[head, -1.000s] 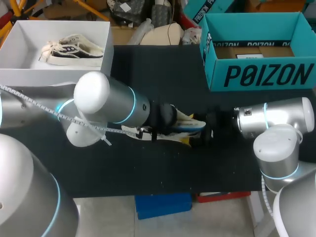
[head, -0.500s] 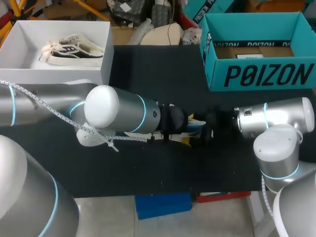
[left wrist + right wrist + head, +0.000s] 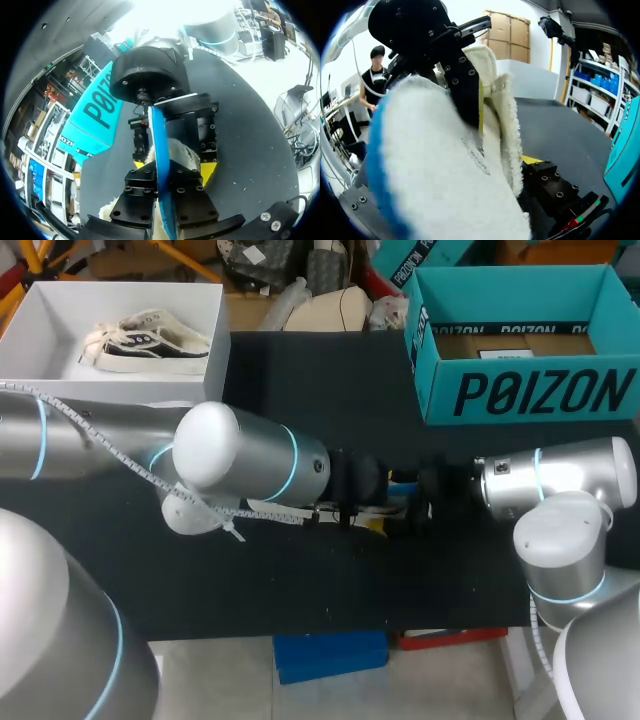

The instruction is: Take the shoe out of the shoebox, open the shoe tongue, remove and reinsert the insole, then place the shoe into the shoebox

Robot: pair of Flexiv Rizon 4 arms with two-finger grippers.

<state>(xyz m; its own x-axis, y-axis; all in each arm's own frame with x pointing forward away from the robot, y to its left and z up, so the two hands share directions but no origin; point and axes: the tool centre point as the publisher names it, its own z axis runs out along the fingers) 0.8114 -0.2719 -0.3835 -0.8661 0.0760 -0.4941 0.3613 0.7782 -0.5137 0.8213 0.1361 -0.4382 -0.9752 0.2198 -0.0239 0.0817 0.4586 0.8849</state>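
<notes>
Black matting (image 3: 330, 380) is lying bare at 12 and 6 o'clock of the two grippers, with its near edge running past at 6 o'clock. The shoe (image 3: 398, 505) is sitting mid-table between both arms. The left gripper (image 3: 162, 200) is pinching the blue-edged fleecy insole (image 3: 159, 150), closed against both faces. The right gripper (image 3: 420, 502) is standing at the shoe's 3 o'clock; its jaws are open. The teal shoebox (image 3: 520, 390), at 1 o'clock, is bearing large dark lettering. A white box (image 3: 110, 395) at 10 o'clock is holding another shoe (image 3: 145, 340).

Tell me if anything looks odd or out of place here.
The blue-edged insole stands on edge in the left gripper, not flat inside the shoe, which fits the task. Nothing looks spilled or damaged.
</notes>
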